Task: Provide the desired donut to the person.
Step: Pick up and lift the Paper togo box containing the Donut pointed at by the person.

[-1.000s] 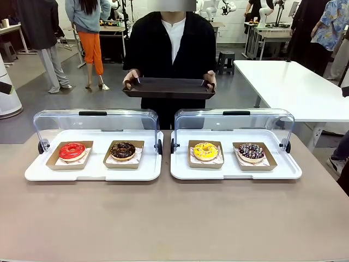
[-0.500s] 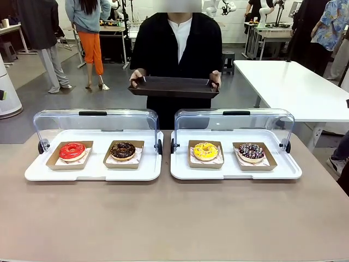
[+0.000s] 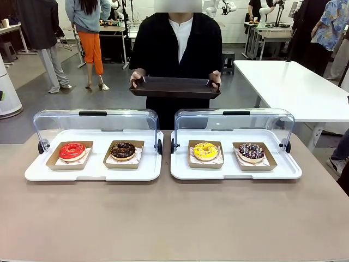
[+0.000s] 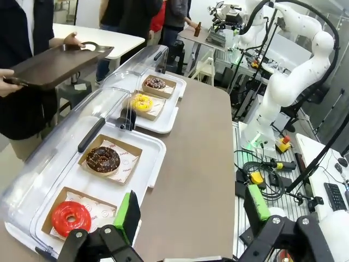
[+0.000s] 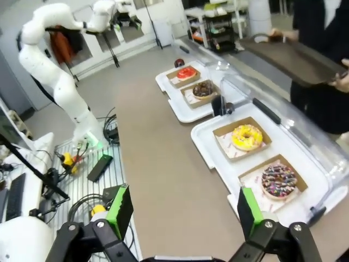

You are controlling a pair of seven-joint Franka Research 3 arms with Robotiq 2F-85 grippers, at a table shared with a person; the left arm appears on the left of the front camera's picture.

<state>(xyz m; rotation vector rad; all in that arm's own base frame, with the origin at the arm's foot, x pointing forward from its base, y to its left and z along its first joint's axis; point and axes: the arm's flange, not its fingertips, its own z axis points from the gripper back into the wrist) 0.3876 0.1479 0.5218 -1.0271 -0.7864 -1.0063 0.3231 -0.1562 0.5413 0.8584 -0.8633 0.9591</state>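
Observation:
Four donuts sit in cardboard trays under raised clear lids: red (image 3: pixel 72 150), chocolate (image 3: pixel 122 150), yellow (image 3: pixel 205 150) and dark sprinkled (image 3: pixel 251 152). The person (image 3: pixel 175 41) stands at the table's far side, holding a dark serving tray (image 3: pixel 174 87) in both hands and pointing at no donut. My left gripper (image 4: pixel 192 210) hangs open above the table's near edge, with the red donut (image 4: pixel 71 216) closest. My right gripper (image 5: pixel 184 210) is open too, above bare tabletop, with the sprinkled donut (image 5: pixel 279 180) nearest. Both grippers hold nothing.
Two white display trays (image 3: pixel 95 173) (image 3: pixel 234 173) stand side by side, their clear lids (image 3: pixel 95 123) tipped back toward the person. Bare tabletop (image 3: pixel 174 218) lies between the trays and me. A white table (image 3: pixel 294 87) stands at the back right, and other people stand behind.
The person has shifted slightly to the right with the dark tray and now holds it steady. The donuts and lids have not moved.

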